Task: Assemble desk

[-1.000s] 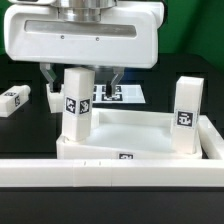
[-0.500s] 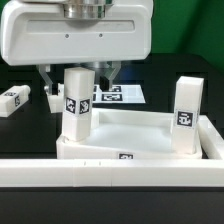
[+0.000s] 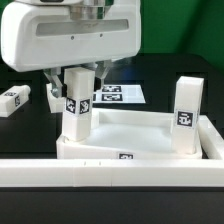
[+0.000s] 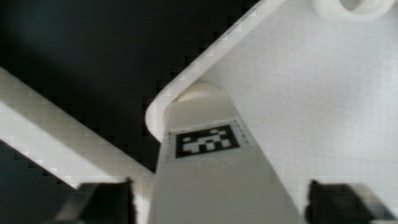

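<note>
Desk: the tabletop [image 3: 140, 128] lies rim-up in the middle of the exterior view, just behind the long white bar [image 3: 110, 176] that crosses the foreground.
Standing legs: the first leg [image 3: 75, 115] stands upright at the tabletop's corner on the exterior view's left. The second leg [image 3: 186, 115] stands upright at the corner on the exterior view's right. How deep either sits in its socket cannot be told.
Gripper: the gripper [image 3: 76, 80] hangs directly above the first leg, fingers pointing down, one on each side of its upper part.
Jaws: parted and straddling the first leg [image 4: 214, 150]. The wrist view shows a pad [image 4: 103, 200] on either flank, but they do not press the leg.
Key relation: the leg's long axis is vertical and runs straight down from between the jaws into the corner. A twist or push would likely have to follow that axis.
Loose leg: a loose leg [image 3: 12, 99] lies flat at the exterior view's left edge, well apart.
Marker board: the marker board [image 3: 120, 93] lies farthest back, behind the gripper.
</note>
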`<state>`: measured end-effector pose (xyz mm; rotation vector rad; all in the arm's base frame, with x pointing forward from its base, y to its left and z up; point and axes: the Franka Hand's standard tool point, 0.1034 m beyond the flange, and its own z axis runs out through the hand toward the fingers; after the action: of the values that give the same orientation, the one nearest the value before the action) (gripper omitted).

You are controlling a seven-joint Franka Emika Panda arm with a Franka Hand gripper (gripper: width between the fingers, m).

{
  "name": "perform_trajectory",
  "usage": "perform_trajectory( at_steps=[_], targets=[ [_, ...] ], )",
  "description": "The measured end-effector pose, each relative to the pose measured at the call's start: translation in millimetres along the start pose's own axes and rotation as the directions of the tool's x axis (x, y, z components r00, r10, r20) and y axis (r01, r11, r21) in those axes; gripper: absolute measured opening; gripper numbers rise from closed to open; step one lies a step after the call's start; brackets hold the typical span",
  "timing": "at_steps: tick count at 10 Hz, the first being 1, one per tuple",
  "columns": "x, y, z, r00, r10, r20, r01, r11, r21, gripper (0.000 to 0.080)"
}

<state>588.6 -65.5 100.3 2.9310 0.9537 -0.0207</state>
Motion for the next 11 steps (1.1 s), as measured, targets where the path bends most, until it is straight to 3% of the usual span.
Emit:
perform_trajectory(
  at_steps=[1, 5, 9, 11],
  targets=[
    [-0.1, 0.0, 0.2, 1.000, 0.000, 0.000, 0.000, 1.000, 0.000, 0.0302],
    [-1.0, 0.0, 0.8, 0.999, 0.041, 0.001, -0.041, 0.999, 0.004, 0.0289],
    [-6.5, 4.7, 2.5, 0.890, 0.457, -0.001, -0.455, 0.887, 0.079, 0.0291],
    [-4.0, 3.7, 2.4, 0.794, 0.607, 0.012, -0.606, 0.791, 0.083, 0.0291]
  ],
)
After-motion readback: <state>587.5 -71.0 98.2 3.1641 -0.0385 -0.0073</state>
